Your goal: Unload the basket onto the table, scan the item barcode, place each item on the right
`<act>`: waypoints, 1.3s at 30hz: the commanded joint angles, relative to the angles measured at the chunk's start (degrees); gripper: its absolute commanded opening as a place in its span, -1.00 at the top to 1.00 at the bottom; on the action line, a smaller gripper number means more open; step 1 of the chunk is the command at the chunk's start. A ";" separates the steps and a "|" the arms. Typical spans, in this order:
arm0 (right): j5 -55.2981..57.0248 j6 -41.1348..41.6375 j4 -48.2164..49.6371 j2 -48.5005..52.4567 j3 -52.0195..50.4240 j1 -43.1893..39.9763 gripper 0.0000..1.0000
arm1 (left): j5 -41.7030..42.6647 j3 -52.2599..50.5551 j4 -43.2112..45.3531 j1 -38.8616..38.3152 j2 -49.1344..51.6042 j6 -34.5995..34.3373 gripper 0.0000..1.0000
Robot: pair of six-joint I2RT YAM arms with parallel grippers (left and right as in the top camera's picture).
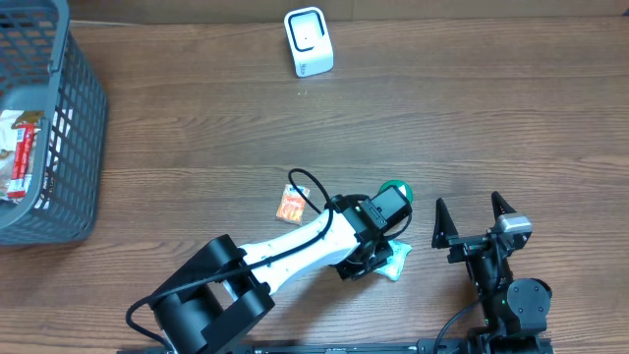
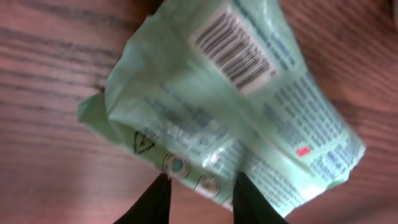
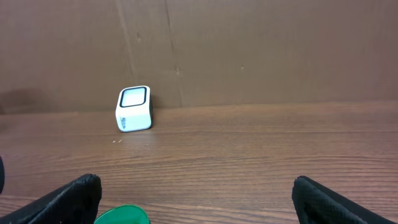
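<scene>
A brown wooden table top (image 1: 197,128) with dark, wavy grain fills nearly the whole overhead view, the grain running left to right. A paler strip lies along the upper edge of that frame, where the surface ends. In the right wrist view a plain brown panel wall (image 3: 261,50) stands upright behind the table's far edge, matt, with a faint slanted crease left of centre. The light is soft and even, and shadows are weak.
</scene>
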 commanded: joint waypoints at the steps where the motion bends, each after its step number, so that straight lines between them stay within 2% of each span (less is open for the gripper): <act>1: 0.46 -0.35 0.15 -0.11 -0.61 -0.04 -1.00 | -1.75 -2.19 1.62 0.09 1.31 -3.21 0.56; 6: 0.46 -0.35 0.15 -0.11 -0.61 -0.04 -1.00 | -2.34 -2.47 1.88 0.61 1.31 -3.19 0.55; 8: 0.46 -0.35 0.15 -0.11 -0.61 -0.04 -1.00 | -3.21 -2.45 1.29 1.53 1.31 -2.97 0.67; 13: 0.46 -0.35 0.15 -0.11 -0.61 -0.04 -1.00 | -7.19 -2.45 -2.73 5.11 1.31 -2.25 0.74; 21: 0.46 -0.35 0.15 -0.11 -0.61 -0.04 -1.00 | -9.42 -2.45 0.90 10.64 1.31 11.85 0.77; 28: 0.46 -0.35 0.15 -0.11 -0.61 -0.04 -1.00 | -11.43 -2.27 2.91 11.93 1.22 12.52 0.75; 33: 0.46 -0.35 0.15 -0.11 -0.61 -0.04 -1.00 | -11.43 2.19 -2.27 13.11 -0.24 19.91 0.74; 35: 0.46 -0.35 0.15 -0.11 -0.61 -0.04 -1.00 | -11.39 5.18 -5.53 13.25 -0.85 22.93 0.69; 36: 0.46 -0.35 0.15 -0.11 -0.61 -0.04 -1.00 | -11.28 6.73 -7.04 13.25 -1.07 25.20 0.60; 38: 0.46 -0.35 0.15 -0.11 -0.61 -0.04 -1.00 | -9.64 10.01 -10.71 13.11 -1.14 31.52 0.28; 39: 0.46 -0.35 0.15 -0.11 -0.61 -0.04 -1.00 | -8.59 10.64 -11.56 13.05 -1.14 33.20 0.25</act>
